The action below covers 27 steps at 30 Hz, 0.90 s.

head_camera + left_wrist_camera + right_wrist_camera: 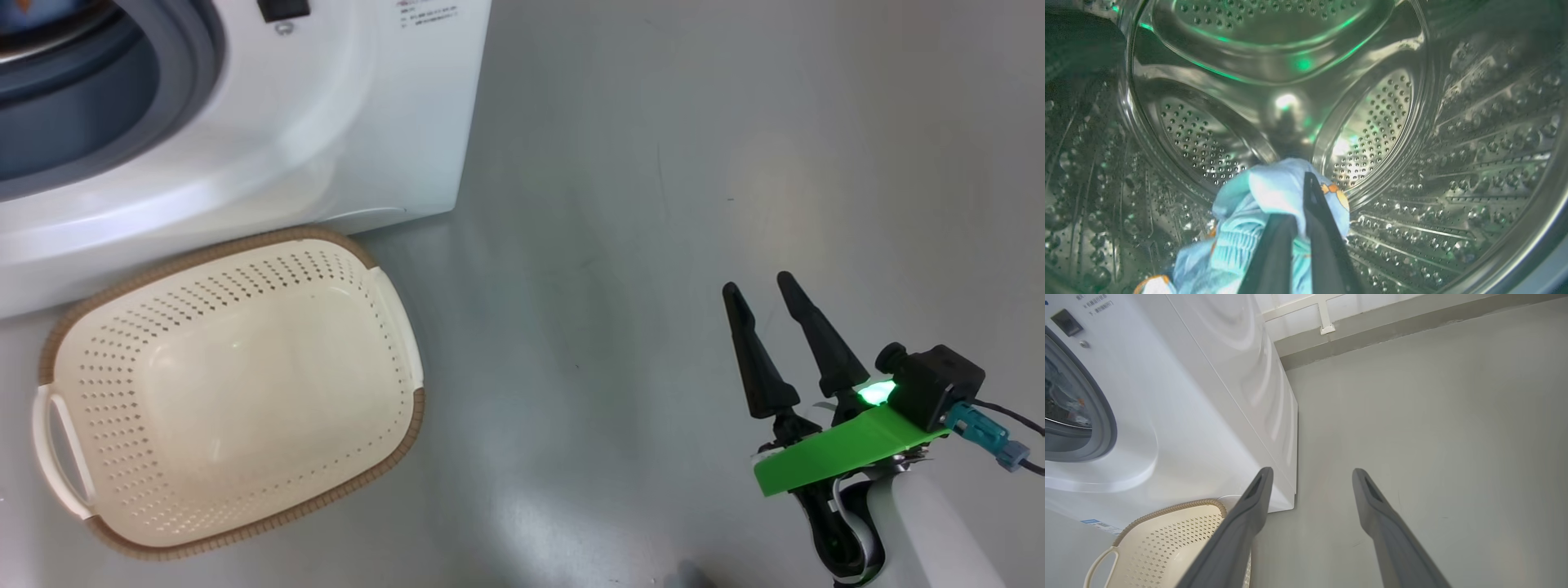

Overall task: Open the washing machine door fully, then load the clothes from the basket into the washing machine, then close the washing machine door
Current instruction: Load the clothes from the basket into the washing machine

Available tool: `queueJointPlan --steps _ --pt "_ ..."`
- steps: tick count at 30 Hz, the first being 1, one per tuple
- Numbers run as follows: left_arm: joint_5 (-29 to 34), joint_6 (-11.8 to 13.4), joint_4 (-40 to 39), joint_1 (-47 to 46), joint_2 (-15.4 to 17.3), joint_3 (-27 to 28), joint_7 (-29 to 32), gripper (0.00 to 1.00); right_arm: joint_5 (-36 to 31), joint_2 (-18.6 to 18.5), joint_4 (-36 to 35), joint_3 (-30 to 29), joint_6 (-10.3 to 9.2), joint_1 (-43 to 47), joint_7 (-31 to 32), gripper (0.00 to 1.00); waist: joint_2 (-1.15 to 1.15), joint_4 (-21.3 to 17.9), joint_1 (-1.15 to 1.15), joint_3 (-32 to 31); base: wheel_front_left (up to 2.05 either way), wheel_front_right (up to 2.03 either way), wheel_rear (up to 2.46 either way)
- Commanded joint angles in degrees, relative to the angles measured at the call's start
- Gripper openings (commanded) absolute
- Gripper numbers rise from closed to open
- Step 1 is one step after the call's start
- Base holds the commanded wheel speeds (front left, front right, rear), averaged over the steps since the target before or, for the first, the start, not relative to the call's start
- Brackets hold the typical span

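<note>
Frankly, small print (429,15) on the washing machine (392,122) is illegibly tiny.

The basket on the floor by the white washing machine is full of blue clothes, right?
Not quite. The basket does sit on the floor by the white washing machine, but it is empty: the head view shows its bare inside. The blue clothes are inside the drum, pinched in the left tool, as the left wrist view shows.
</note>
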Motion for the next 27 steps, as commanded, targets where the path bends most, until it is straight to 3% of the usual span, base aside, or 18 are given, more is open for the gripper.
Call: queueJointPlan --steps 1,2,3,4,5,20,27 --pt "0.28 -0.09 -0.31 0.68 2.93 1.26 -0.29 0.00 -0.54 0.05 -1.43 1.56 0.09 -0.06 -0.69 1.00 0.00 -0.14 0.00 0.34 0.00 0.00 0.00" --pt "0.14 -0.09 1.15 0.93 2.78 0.68 -0.29 0.18 -0.54 0.09 -1.41 1.63 0.09 -0.10 -0.69 1.00 0.00 -0.14 0.00 0.40 0.00 0.00 0.00" --pt "0.31 -0.09 2.25 0.92 2.84 -0.39 -0.29 0.62 -0.55 0.16 -1.39 1.68 0.09 -0.13 -0.69 1.00 0.00 -0.14 0.00 0.49 0.00 0.00 0.00" --pt "0.31 -0.09 2.25 0.92 2.84 -0.39 -0.29 0.62 -0.55 0.16 -1.39 1.68 0.09 -0.13 -0.69 1.00 0.00 -0.14 0.00 0.49 0.00 0.00 0.00" --pt "0.30 -0.09 3.07 0.80 2.92 -1.21 -0.29 1.00 -0.57 0.24 -1.38 1.74 0.09 -0.15 -0.69 1.00 0.00 -0.13 0.00 0.57 0.00 0.00 0.00" --pt "-7.02 -0.09 13.12 0.26 2.54 -9.31 -0.29 1.00 -0.50 0.36 -0.88 1.74 0.09 -0.24 -0.69 1.00 0.00 1.28 0.00 -0.62 0.00 0.00 0.00" --pt "-8.72 -0.09 11.91 4.08 1.22 -10.45 -0.29 1.00 -0.43 -0.30 -0.65 1.68 0.09 0.15 -0.69 1.00 0.00 2.41 0.00 -2.36 0.00 0.00 0.00"
